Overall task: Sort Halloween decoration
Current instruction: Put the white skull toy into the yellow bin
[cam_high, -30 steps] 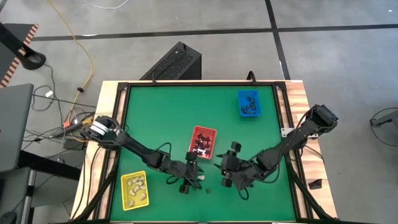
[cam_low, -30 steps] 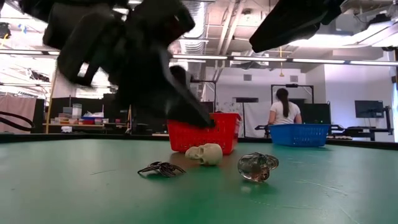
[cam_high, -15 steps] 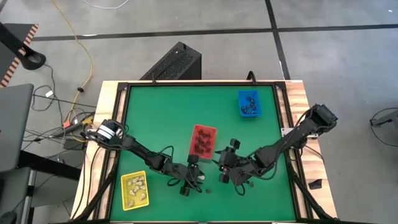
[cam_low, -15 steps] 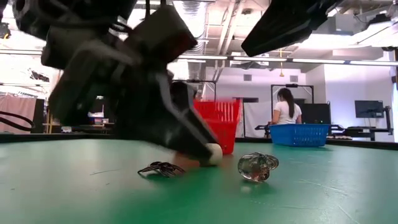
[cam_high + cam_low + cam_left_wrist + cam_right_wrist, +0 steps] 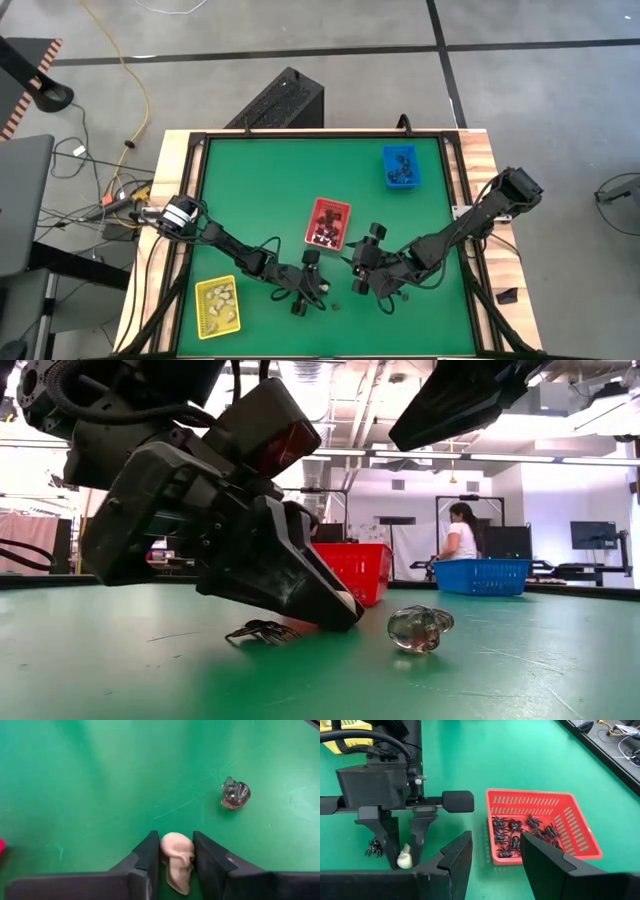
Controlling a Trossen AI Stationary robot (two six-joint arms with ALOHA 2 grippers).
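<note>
Having dropped to the counter [image 5: 260,190] and closed, the left pincer [image 5: 172,851] now clamps the cream skull [image 5: 177,859], ready for the yellow tray [image 5: 217,305]; the right pincer [image 5: 492,851] waits open and empty.

Matt cream skull [image 5: 177,860], glossy clear skull [image 5: 235,794] (glassy), slotted red plastic tray [image 5: 570,827], matt green tabletop [image 5: 100,795]

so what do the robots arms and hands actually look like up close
Both arms are dark, jointed links with black cables looped alongside. The left hand has two flat, wedge-shaped black fingers on a boxy black body; the low view shows a dark red glossy panel on it. The right hand has the same broad, angular black fingers.
</note>
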